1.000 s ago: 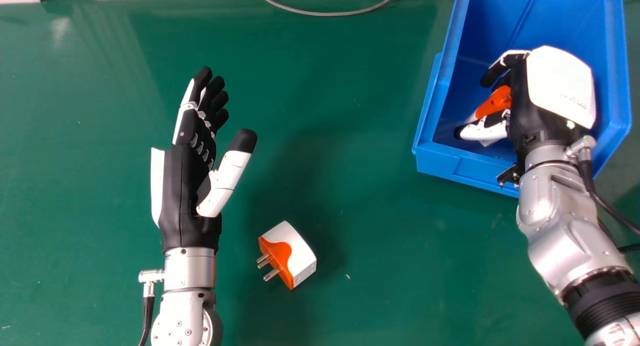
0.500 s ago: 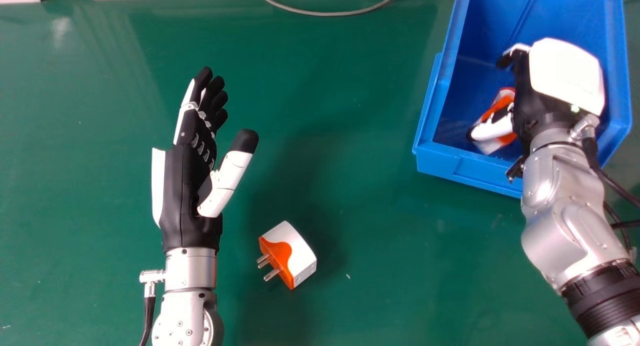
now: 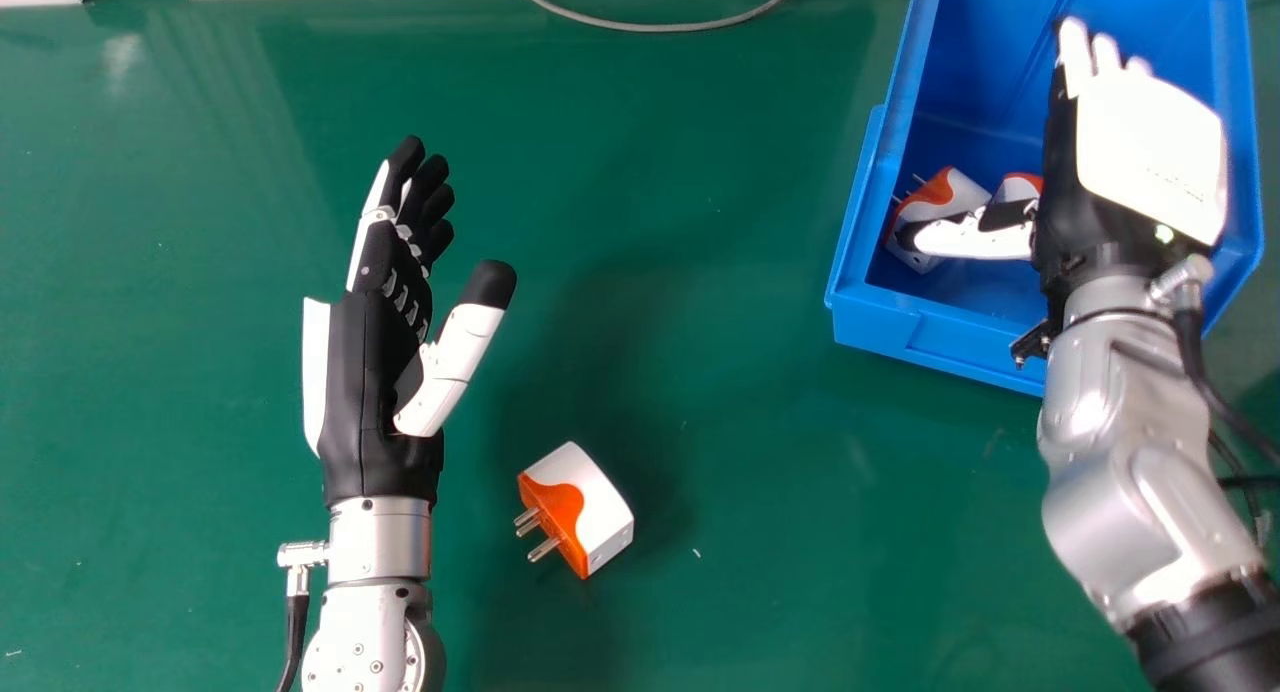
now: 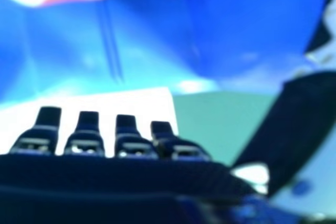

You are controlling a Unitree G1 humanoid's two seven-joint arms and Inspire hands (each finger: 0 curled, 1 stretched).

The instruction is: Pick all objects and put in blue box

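Right hand [image 3: 1140, 162] open, empty, over blue box [image 3: 925, 334].
One plug [image 3: 960, 187] lies by its thumb, a second plug [image 3: 1018, 185], partly hidden, nearer its palm; a third plug [image 3: 598, 502] lies thumb-side of the open left hand [image 3: 365, 382].
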